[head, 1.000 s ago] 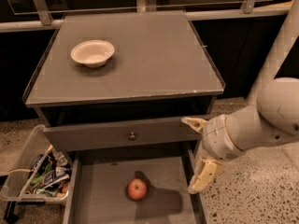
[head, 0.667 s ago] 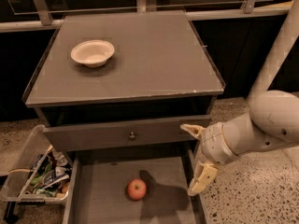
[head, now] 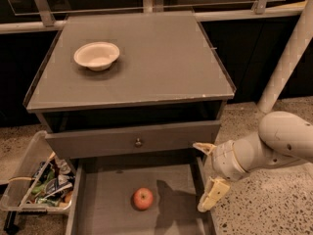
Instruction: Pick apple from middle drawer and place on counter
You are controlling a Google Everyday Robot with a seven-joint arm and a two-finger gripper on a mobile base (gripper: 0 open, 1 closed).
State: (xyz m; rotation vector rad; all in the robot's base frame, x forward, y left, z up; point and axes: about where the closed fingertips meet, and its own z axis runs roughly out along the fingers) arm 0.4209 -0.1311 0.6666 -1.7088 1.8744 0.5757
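Observation:
The red apple lies on the bare floor of the open middle drawer, near its centre. My gripper hangs just outside the drawer's right wall, to the right of the apple and a little above it. Its two pale fingers are spread apart and hold nothing. The grey counter is above, with its pale front edge over the drawers.
A white bowl sits on the counter's left part. A grey drawer front with a round knob is just above the open drawer. A clear bin of packets stands on the floor at left. A pale slanted post stands at right.
The arm has moved down. The gripper stays beside the drawer's right wall. The apple has not moved.

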